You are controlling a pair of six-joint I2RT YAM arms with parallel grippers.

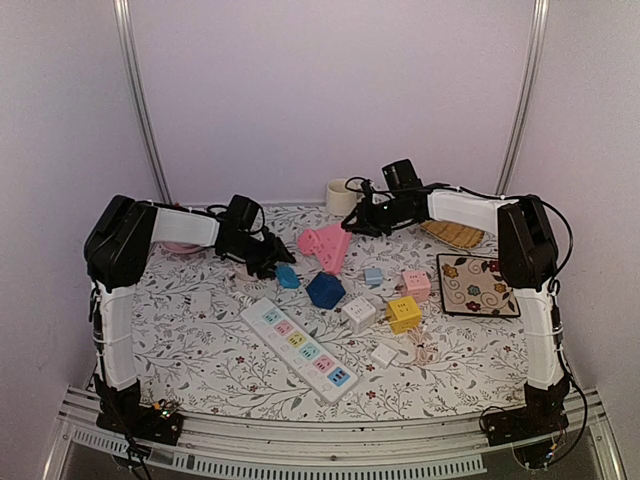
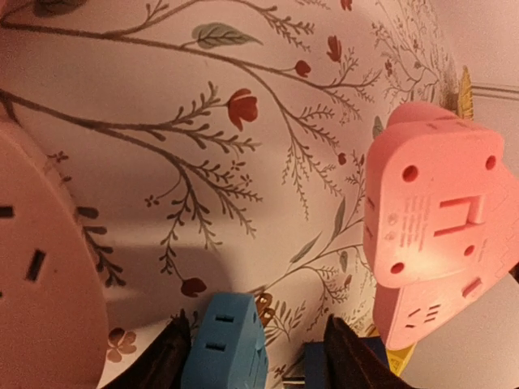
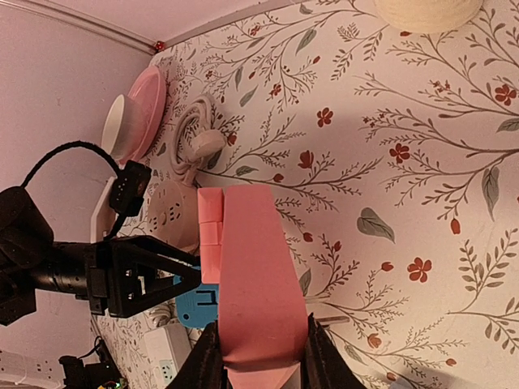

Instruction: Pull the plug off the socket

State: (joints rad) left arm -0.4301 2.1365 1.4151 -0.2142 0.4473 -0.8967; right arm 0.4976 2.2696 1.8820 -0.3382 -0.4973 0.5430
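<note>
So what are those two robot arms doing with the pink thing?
The right gripper is clamped on a pink socket block and holds it tilted. The left gripper sits around a small blue plug, with its jaws parted and a gap showing on one side. The plug is apart from the pink block, so it looks already pulled out.

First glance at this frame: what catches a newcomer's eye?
The pink triangular socket, clamped in the right hand near the middle of the table, stands out first. The blue plug sits apart from it, inside the open left hand. A white power strip with coloured outlets lies in front.
</note>
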